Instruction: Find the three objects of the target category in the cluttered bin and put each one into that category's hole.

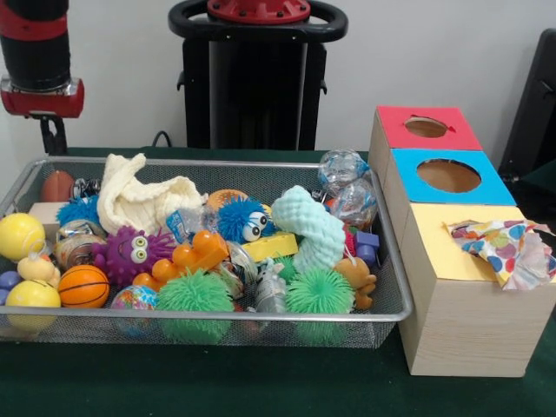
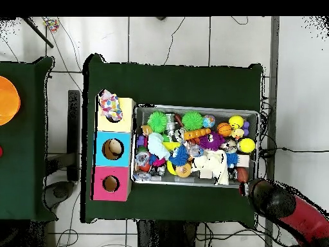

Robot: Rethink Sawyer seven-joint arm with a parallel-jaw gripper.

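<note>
Hovering off the mesh bin's [image 1: 395,300] corner, the end effector [image 2: 247,188] is closed and empty; no labels legible.

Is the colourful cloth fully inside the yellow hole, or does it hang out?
It hangs out: the colourful cloth sits in the yellow box top with crumpled ends spilling over the edge.

A silver mesh bin [image 1: 395,295] holds green spiky balls [image 1: 193,294], a purple googly-eyed ball [image 1: 130,252], a cream cloth [image 1: 139,201] and an orange basketball [image 1: 83,286], beside a red, blue and yellow-topped box [image 1: 452,252] with polka-dotted fabric [image 1: 508,246].
</note>
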